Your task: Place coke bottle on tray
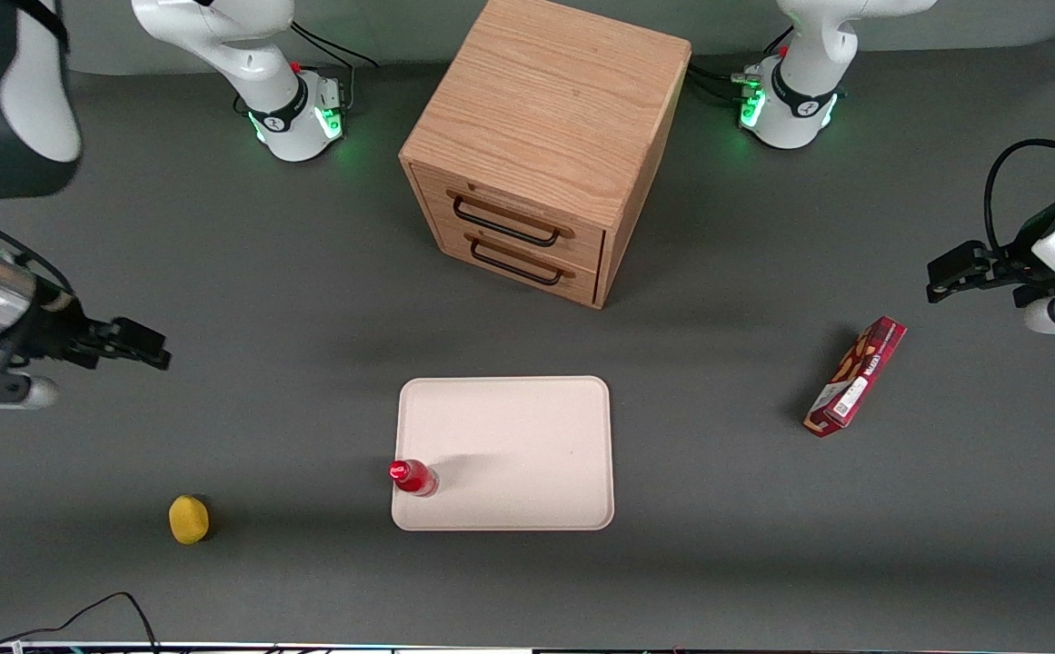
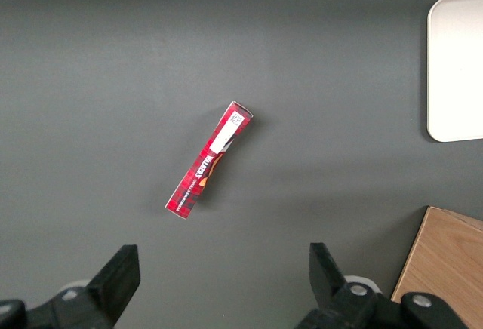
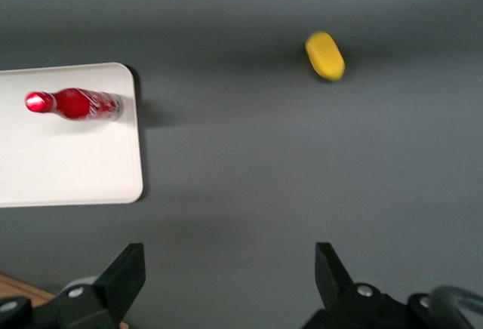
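– Red coke bottle (image 1: 413, 477) is standing upright on the tray (image 1: 527, 427), w/ its base just inside the corner nearest the working arm's end of the bench (image 1: 718, 509). Looks placed to me.

– And the claw (image 1: 147, 345)?

– Hanging wide open, holding nothing, well apart from the bottle, out toward the working arm's end and farther from the front cam. Bottle's long axis is vertical, cap up.

– So nothing left to carry?

– Prob not. Yellow lemon-like thing (image 1: 188, 519) is sitting nearer the front cam, untouched.
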Robot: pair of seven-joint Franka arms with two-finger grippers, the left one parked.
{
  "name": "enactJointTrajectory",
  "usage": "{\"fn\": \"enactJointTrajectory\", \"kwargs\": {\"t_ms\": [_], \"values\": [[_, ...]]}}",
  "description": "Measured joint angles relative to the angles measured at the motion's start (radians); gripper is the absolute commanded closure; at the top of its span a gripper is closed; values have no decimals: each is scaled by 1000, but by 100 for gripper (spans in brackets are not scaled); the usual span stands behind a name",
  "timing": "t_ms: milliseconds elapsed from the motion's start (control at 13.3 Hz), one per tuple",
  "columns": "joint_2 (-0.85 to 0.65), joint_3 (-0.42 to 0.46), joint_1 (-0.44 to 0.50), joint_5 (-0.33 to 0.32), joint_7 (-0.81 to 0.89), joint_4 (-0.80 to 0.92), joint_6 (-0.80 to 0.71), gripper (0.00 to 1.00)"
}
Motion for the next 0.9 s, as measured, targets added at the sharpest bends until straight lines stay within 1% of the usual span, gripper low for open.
{"fn": "enactJointTrajectory", "kwargs": {"t_ms": [150,300,525,900], "values": [[-70,1,-52,8,-31,-70,1,0],[-113,1,-73,11,-58,-130,13,0],[-149,6,-76,11,-60,-175,34,0],[-191,10,-76,-1,-71,-167,36,0]]}}
